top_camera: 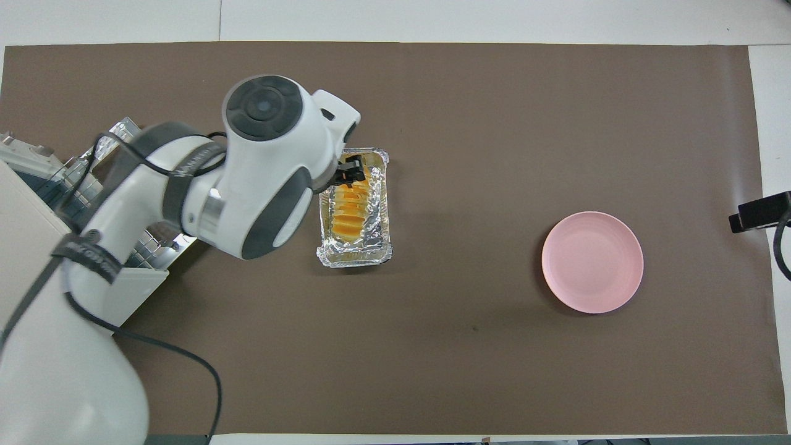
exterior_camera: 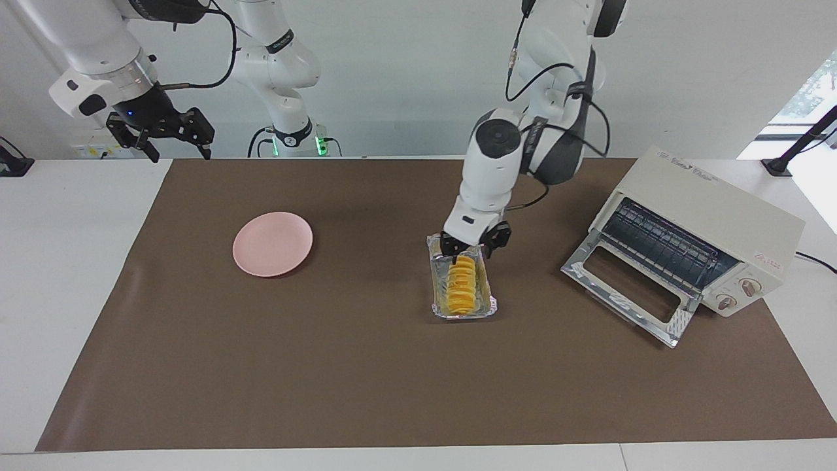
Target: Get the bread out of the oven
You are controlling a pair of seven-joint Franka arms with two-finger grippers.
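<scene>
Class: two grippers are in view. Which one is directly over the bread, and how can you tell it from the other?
The left gripper, jaws open, sits over the bread in the foil tray. The right gripper waits raised at the table's edge, over nothing.

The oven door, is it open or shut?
Open: the oven door hangs down onto the mat, leaving the wire rack exposed.

Two white arms with rounded joints are seen. On the left arm (exterior_camera: pixel 516 150), at upper centre of the facing view, dark grey shells, a round black cap and loose black cables are carried. On the right arm (exterior_camera: pixel 98 52), at upper left, a silver ring and a black gripper (exterior_camera: pixel 171 134) are fitted.
</scene>
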